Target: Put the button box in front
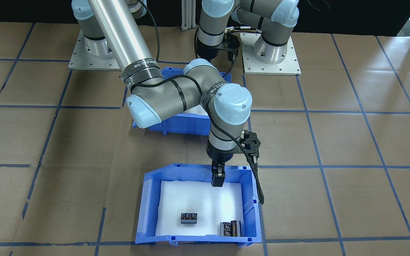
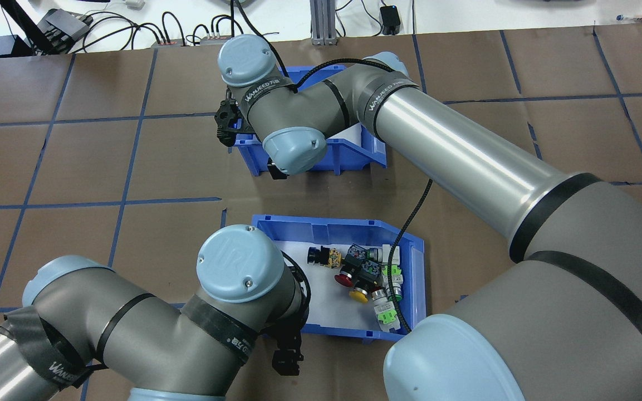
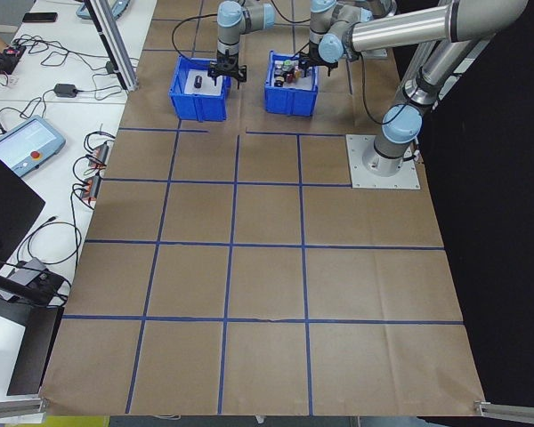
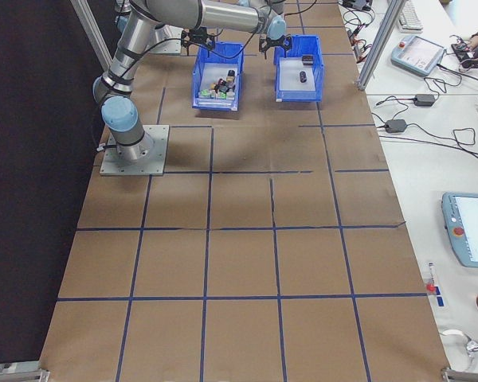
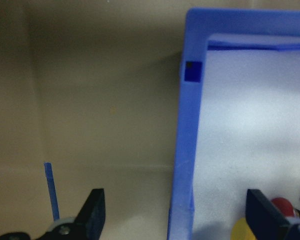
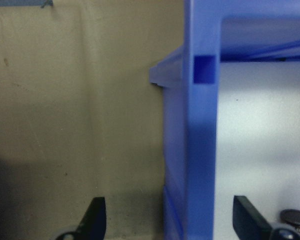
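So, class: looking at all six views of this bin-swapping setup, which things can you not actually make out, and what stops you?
- Button box: the right arm covers almost all of it in the front-facing view.
- Other blue bin: the right arm covers most of it and all its contents overhead.
- Push buttons: too small to tell apart in both side views.
- Black cylinders: labels too small to read.

"UR" logo on left arm joint cap (image 2: 241, 265); strap lettering too blurred to read

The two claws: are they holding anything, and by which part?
Nothing yet. Each open claw straddles a box wall: left gripper the button box, right gripper the other bin.
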